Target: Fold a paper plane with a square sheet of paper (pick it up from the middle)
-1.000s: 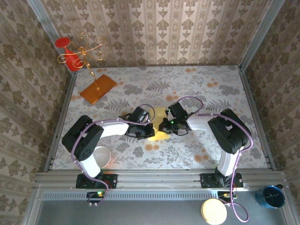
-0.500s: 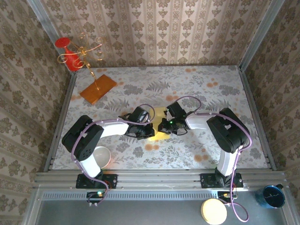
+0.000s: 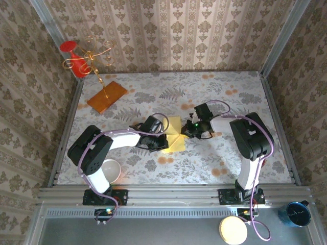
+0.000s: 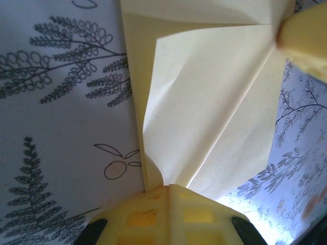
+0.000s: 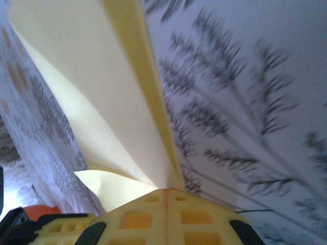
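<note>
A white bowl sits nearest, on the worktop well to the near-left of the sheet, beside the left arm's base. The pale-yellow sheet lies mid-worktop between the two arms. It is partly folded, with creases running to a point and flaps standing up off the surface. The left end effector is clenched on the sheet's left edge, where the paper curls up into its pinched fingertips. The right end effector is clenched on the sheet's right edge, with a raised flap caught between its pads. Far-left of the sheet lies an orange board carrying a gold wire stand. Beyond that, in the corner, is a red object.
</note>
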Tool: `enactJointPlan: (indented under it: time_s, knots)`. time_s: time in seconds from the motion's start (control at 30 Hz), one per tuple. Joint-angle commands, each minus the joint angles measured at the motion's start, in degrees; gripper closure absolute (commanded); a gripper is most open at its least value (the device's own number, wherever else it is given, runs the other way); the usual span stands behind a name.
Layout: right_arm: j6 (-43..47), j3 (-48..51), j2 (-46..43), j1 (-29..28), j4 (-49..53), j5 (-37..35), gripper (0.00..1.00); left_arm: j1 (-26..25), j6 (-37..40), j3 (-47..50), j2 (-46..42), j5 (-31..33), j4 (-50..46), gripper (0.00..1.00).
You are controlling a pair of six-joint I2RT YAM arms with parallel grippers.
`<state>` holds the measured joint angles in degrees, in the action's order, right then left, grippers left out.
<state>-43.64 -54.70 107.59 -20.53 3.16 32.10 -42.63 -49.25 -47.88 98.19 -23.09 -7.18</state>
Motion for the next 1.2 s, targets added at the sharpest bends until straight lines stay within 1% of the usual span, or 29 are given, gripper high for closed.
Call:
enactJointPlan:
  time_s: [0.0,0.13,0.23,0.37,0.4,0.47,0.6,0.77,1.0,1.07,1.17]
  knots:
    - [1.27,-1.16,-0.74,2.36,3.23,-9.33,0.98,0.57,2.0,-0.78,0.18,1.02,-9.89,1.0]
    - [1.36,-0.71,-4.77,2.34,3.64,-9.15,0.97,0.58,2.75,-2.47,-1.6,-0.26,-9.19,1.0]
    - [0.85,1.3,-8.36,1.85,2.16,-6.99,0.93,0.95,2.67,-3.15,-3.61,-0.69,-7.85,1.0]
    - [-0.87,4.21,-12.2,-0.04,1.46,-6.0,0.83,2.22,2.1,-4.02,-5.46,-0.29,-4.57,0.91]
    - [-1.75,5.31,-13.01,-0.48,0.9,-5.95,0.77,2.53,2.01,-4.23,-5.35,-0.2,-3.73,0.9]
    - [-3.87,7.12,-13.93,-1.23,-0.47,-5.44,0.7,3.34,1.91,-4.87,-4.31,-0.11,-2.78,0.88]
    - [-8.36,9.98,-13.65,-2.86,-4.77,-2.92,0.63,4.32,1.53,-6.03,-1.63,-0.9,-0.19,0.86]
    - [-10.34,9.99,-11.78,-5.29,-7.24,-2.21,0.63,4.92,1.46,-7.59,1.43,-0.59,0.34,0.85]
    - [-11.46,8.22,-7.22,-6.88,-9.87,-0.82,0.63,5.85,0.91,-6.45,1.14,-0.24,1.13,0.84]
    - [-11.56,7.88,-6.49,-7.14,-10.61,-0.54,0.64,5.85,0.99,-6.11,0.78,-0.07,0.88,0.84]
    - [-11.34,7.25,-5.33,-7.51,-11.15,-0.12,0.68,6.05,1.0,-5.74,0.51,-0.02,0.59,0.84]
